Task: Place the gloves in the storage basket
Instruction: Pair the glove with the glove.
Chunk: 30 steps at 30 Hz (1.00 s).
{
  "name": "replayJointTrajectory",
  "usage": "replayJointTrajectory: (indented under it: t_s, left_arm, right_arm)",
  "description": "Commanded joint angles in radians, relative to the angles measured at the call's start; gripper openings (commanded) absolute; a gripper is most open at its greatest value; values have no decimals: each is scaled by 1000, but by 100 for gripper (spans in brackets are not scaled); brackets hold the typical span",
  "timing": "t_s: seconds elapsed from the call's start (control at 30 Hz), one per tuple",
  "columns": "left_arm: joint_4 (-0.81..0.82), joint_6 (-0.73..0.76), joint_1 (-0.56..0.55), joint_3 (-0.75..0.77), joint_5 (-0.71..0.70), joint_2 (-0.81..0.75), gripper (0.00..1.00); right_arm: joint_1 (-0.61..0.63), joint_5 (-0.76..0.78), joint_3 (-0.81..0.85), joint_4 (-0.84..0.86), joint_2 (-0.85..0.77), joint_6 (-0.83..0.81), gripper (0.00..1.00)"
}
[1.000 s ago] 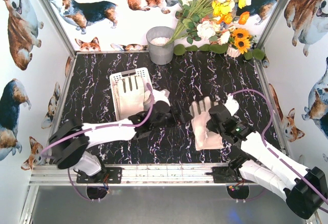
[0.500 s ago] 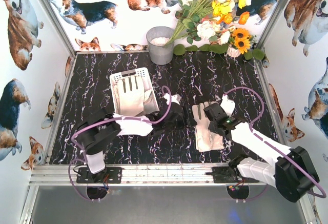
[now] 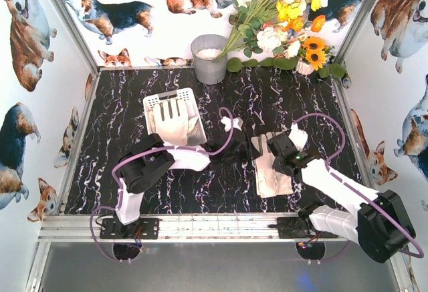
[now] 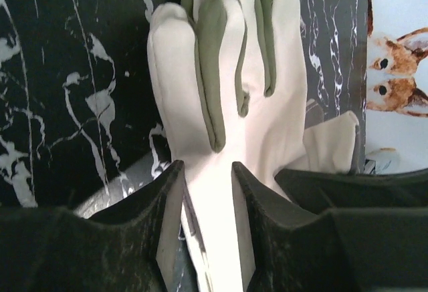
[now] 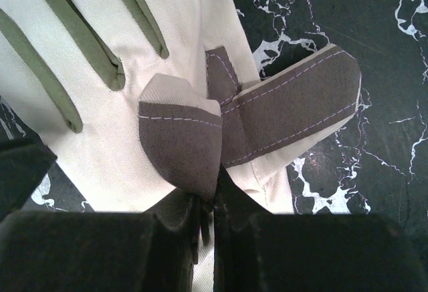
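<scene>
Left end effector (image 4: 207, 170) has reached farther right of the storage basket (image 3: 155, 99), narrowed astride the glove (image 3: 271, 170) (grip unclear); right end effector (image 5: 208, 202) pinches its grey thumb patch.

Glove (image 3: 172, 123) in storage basket (image 3: 160, 98); second glove (image 3: 273, 172) on table (image 3: 120, 118) right of it; bucket (image 3: 209, 61) behind

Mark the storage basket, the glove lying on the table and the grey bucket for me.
storage basket (image 3: 167, 97), top external view, on its perforated far wall.
glove on the table (image 3: 271, 180), top external view, on its cuff end.
grey bucket (image 3: 209, 68), top external view, on its outer side wall.
</scene>
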Motion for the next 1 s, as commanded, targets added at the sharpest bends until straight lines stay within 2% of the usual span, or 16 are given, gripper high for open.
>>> replayJointTrajectory:
  t_s: [0.0,0.27,0.33,0.53,0.8,0.87,0.97]
  left_arm:
    - [-13,37,17,57,-25,49,28]
    - [-115,94,26,153,-51,91,14]
    - [-137,94,27,162,-60,93,13]
    - [-149,89,28,163,-79,101,26]
    - [-95,89,32,191,-35,140,29]
    - [-81,87,35,185,-33,142,25]
    - [-38,79,48,158,-18,142,6]
  right_arm:
    - [-9,18,-19,40,-26,4,0]
    - [-16,15,-34,32,-43,-11,0]
    - [-17,14,-34,28,-51,-15,0]
    - [-21,13,-38,25,-75,-15,0]
    - [-24,16,-40,14,-84,-22,0]
    - [-26,16,-41,15,-85,-20,0]
    - [-26,15,-41,17,-89,-20,0]
